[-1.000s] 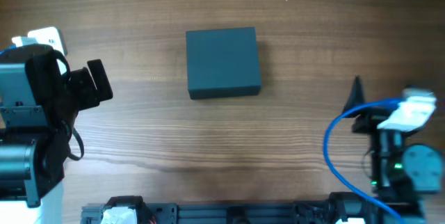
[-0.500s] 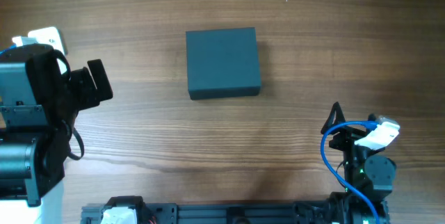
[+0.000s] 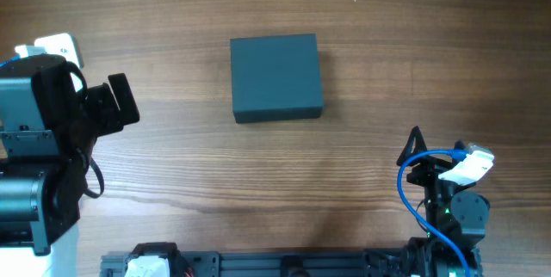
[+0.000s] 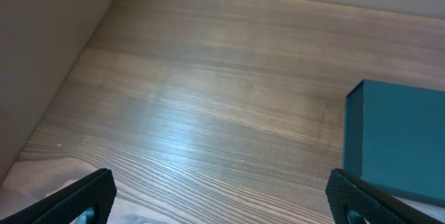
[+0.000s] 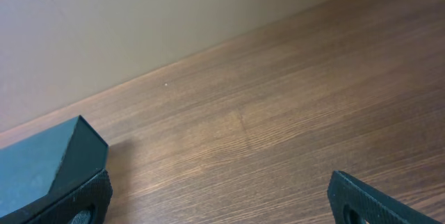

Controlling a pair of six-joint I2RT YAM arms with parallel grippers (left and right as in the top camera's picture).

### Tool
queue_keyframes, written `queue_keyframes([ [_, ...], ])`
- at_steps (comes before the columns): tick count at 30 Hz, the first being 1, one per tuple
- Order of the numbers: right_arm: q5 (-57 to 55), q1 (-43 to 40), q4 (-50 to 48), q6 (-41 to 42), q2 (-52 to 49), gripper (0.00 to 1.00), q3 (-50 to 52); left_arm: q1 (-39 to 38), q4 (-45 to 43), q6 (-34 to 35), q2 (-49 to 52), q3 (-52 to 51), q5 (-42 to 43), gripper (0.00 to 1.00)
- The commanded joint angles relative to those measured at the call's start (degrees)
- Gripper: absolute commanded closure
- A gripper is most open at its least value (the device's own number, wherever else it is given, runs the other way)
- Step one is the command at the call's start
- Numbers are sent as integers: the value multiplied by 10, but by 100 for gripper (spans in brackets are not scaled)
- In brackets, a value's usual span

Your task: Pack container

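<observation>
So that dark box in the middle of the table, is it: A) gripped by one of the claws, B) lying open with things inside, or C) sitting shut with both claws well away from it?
C: the container sits closed and alone on the table, while the left gripper and the right gripper are both open, empty and off to the sides.

dark teal container [image 3: 276, 77], lid shut, flat on table, mid-far centre.
</observation>
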State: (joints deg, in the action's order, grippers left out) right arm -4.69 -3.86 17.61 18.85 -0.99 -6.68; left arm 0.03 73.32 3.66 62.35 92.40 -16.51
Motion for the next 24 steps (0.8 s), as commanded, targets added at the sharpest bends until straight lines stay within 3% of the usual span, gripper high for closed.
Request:
queue_keyframes([
  [1, 7, -2, -3, 8, 9, 0, 2, 3, -2, -9, -1, 0, -5, 0],
  [7, 7, -2, -3, 8, 9, 0, 2, 3, -2, -9, 2, -3, -5, 0],
  [11, 7, -2, -3, 8, 9, 0, 2, 3, -10, -9, -78, -64, -5, 0],
  [14, 7, -2, -3, 8, 9, 0, 2, 3, -161, 47, -203, -202, 44, 0],
  [18, 7, -2, -3, 8, 9, 0, 2, 3, -474, 232, -377, -466, 110, 0],
  [20, 7, -2, -3, 8, 9, 0, 2, 2, -584, 291, -438, -580, 110, 0],
  [24, 7, -2, -3, 8, 9, 0, 2, 2, -622, 299, -501, -715, 110, 0],
])
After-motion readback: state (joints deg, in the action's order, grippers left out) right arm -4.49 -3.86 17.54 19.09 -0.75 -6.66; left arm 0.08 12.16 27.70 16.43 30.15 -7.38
